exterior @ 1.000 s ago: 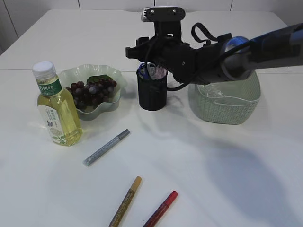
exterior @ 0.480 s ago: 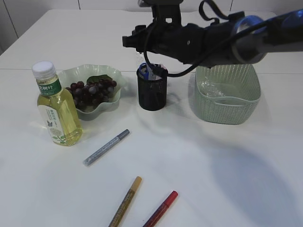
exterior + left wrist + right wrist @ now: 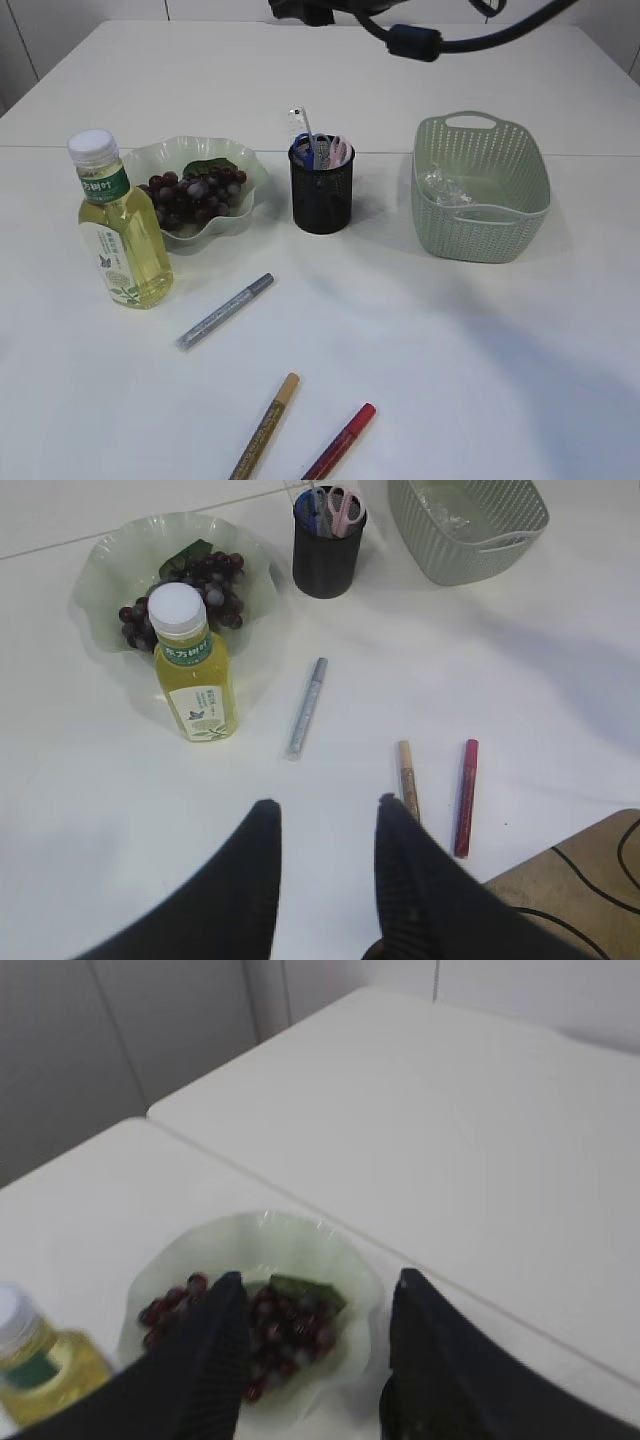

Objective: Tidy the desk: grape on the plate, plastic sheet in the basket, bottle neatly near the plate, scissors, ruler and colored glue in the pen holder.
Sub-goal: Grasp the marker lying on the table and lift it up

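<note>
Both my grippers [image 3: 325, 865] [image 3: 315, 1345] hang spread, empty; scalloped glass plate [image 3: 140, 160] holds grapes [image 3: 192, 195], mesh holder [image 3: 321, 200] scissors [image 3: 312, 148].

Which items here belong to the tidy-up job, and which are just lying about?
Job items:
grapes on plate
bottle
pen holder with scissors and ruler
basket holding plastic sheet
three glue pens: silver, gold, red

Lying about:
nothing

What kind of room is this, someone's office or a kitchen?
Probably a lab or test room staged as a desk: a plain white table holding a black pen holder, loose colored glue pens and a plate of grapes.
</note>
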